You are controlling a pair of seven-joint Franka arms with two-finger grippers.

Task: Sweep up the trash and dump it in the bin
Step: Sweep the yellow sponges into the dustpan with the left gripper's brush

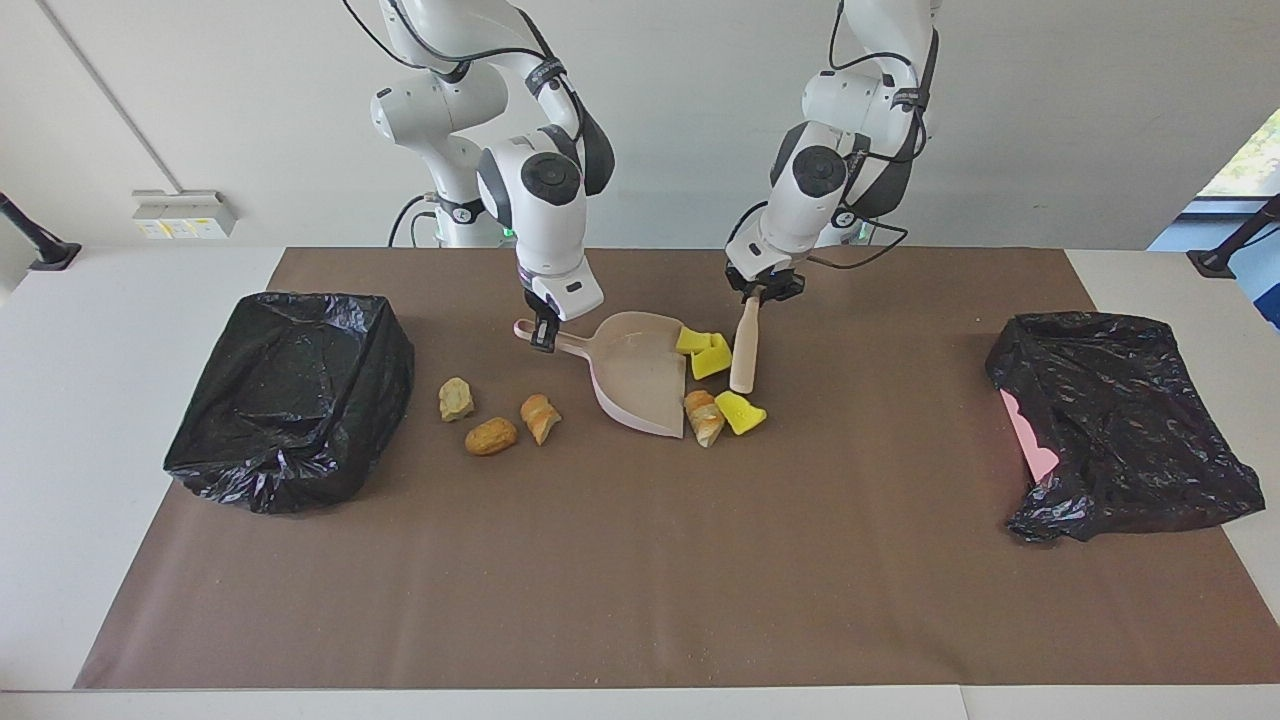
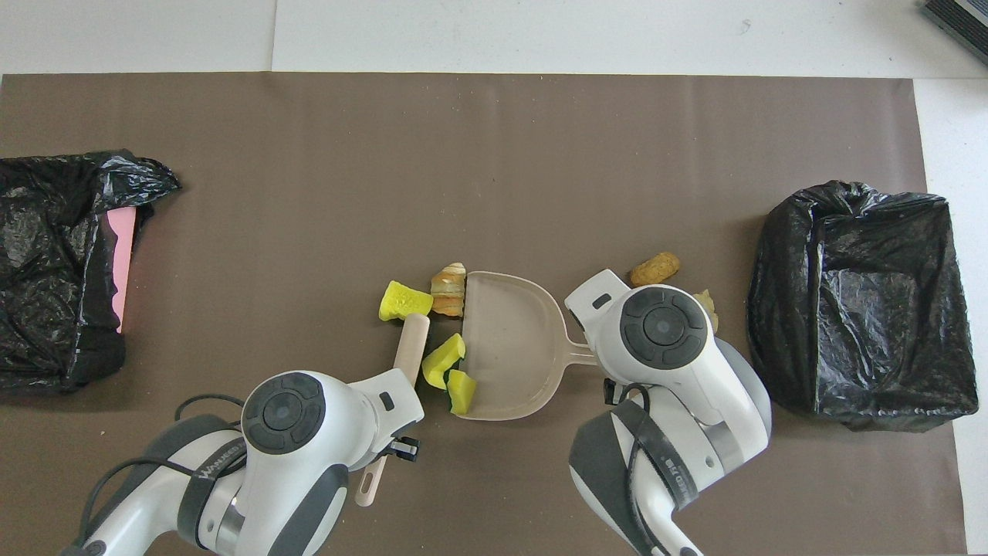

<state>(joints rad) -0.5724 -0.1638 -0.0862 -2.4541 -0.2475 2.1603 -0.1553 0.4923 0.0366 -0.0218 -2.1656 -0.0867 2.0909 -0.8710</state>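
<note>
Yellow sponge chunks (image 1: 705,352) lie between beige-handled brush (image 1: 745,345), clamped in left fingers (image 1: 765,290), and pink dustpan (image 1: 640,375), gripped by right fingers (image 1: 543,335).

White wall (image 1: 1050,120) — window (image 1: 1245,160) at edge — brown mat (image 1: 640,560) on table.

Yellow chunks (image 1: 711,355), bread lump (image 1: 705,417) at dustpan (image 1: 640,380) mouth — three lumps (image 1: 490,436) apart
</note>
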